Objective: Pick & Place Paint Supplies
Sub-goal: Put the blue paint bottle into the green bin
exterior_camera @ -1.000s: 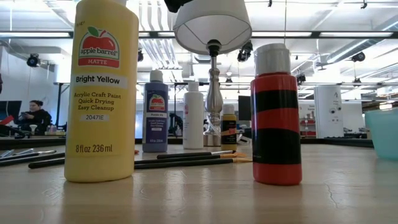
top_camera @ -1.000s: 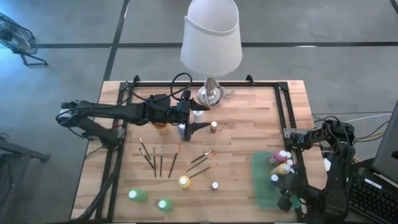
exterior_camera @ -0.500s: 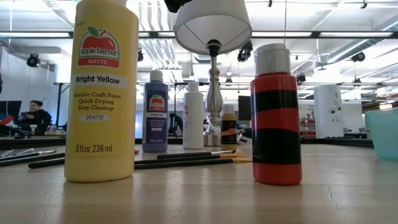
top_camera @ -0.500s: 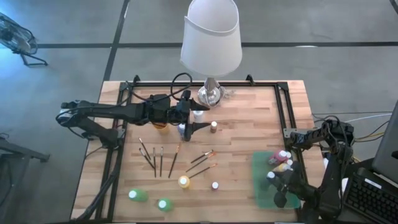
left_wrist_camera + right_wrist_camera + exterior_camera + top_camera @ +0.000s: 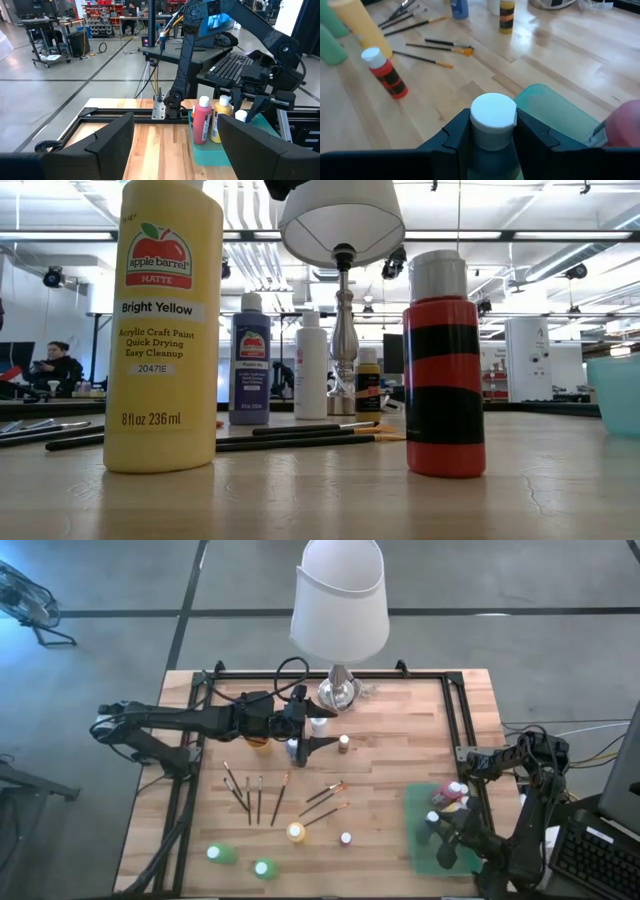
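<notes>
High view shows the right gripper (image 5: 434, 823), clamped on a white-capped bottle (image 5: 492, 114), has slid inward over the green tray (image 5: 418, 840), nearing set-down. Left gripper (image 5: 318, 733) hangs parted, empty, near the lamp (image 5: 339, 600).

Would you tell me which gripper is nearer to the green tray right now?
The right. The right gripper, shut on a white-capped bottle, is over the green tray at the table's right edge. The left gripper, open, hangs mid-table near the lamp, well away.
</notes>
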Robot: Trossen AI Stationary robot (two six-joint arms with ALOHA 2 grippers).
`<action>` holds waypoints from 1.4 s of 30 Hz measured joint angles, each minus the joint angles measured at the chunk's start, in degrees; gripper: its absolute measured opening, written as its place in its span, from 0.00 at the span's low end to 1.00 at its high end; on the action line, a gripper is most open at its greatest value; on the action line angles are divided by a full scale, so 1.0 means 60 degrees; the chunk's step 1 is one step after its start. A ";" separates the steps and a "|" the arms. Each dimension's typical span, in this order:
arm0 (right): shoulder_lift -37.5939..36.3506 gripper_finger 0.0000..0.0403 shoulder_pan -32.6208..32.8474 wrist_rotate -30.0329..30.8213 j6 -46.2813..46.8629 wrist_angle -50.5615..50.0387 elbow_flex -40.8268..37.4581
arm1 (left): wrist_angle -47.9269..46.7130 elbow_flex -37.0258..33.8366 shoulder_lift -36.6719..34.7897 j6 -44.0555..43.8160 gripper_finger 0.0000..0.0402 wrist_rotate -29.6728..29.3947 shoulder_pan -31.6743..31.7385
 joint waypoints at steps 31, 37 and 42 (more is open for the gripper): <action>0.0034 0.27 -0.0637 0.0654 -0.1171 0.0658 -0.0349 | 0.0058 0.0000 0.0000 0.0005 0.72 0.0000 0.0007; 0.0036 0.27 -0.0512 0.0404 -0.1507 0.0945 0.0024 | 0.0058 0.0000 0.0000 0.0005 0.72 0.0003 0.0007; 0.0044 0.29 -0.0505 -0.0041 -0.2236 0.1133 0.0539 | 0.0062 0.0000 0.0000 0.0005 0.72 0.0004 0.0007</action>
